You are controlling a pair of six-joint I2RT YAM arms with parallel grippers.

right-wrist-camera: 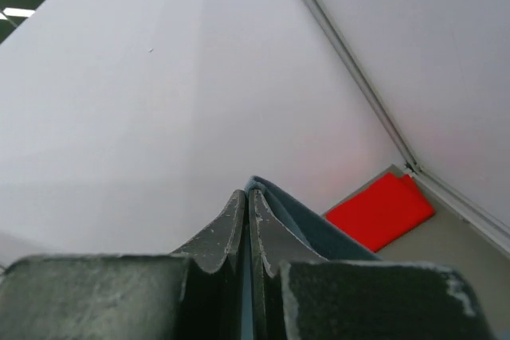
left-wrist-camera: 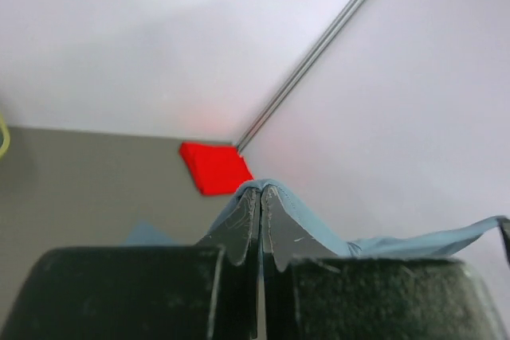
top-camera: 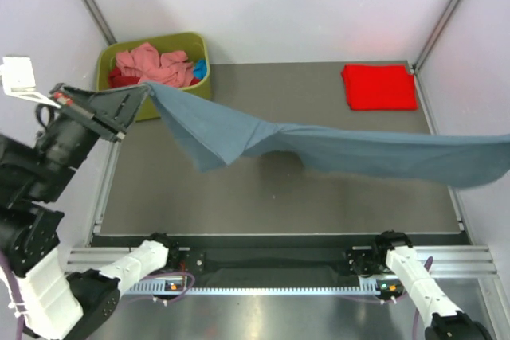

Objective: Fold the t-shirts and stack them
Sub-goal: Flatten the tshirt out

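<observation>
The slate blue-grey t-shirt (top-camera: 335, 149) hangs stretched in the air across the table, sagging in the middle. My left gripper (top-camera: 142, 91) is shut on its left end, high up beside the bin; the cloth wraps over the closed tips in the left wrist view (left-wrist-camera: 261, 189). My right gripper is outside the top view at the right edge; in the right wrist view it (right-wrist-camera: 247, 193) is shut on the shirt's other end (right-wrist-camera: 319, 228). A folded bright red t-shirt (top-camera: 379, 86) lies flat at the far right corner, also in the left wrist view (left-wrist-camera: 213, 166) and the right wrist view (right-wrist-camera: 381, 211).
An olive-green bin (top-camera: 185, 44) at the far left corner holds crumpled salmon pink (top-camera: 147, 61) and dark red tees. The grey mat (top-camera: 279, 197) lies under the hanging shirt. White walls close in the back and both sides.
</observation>
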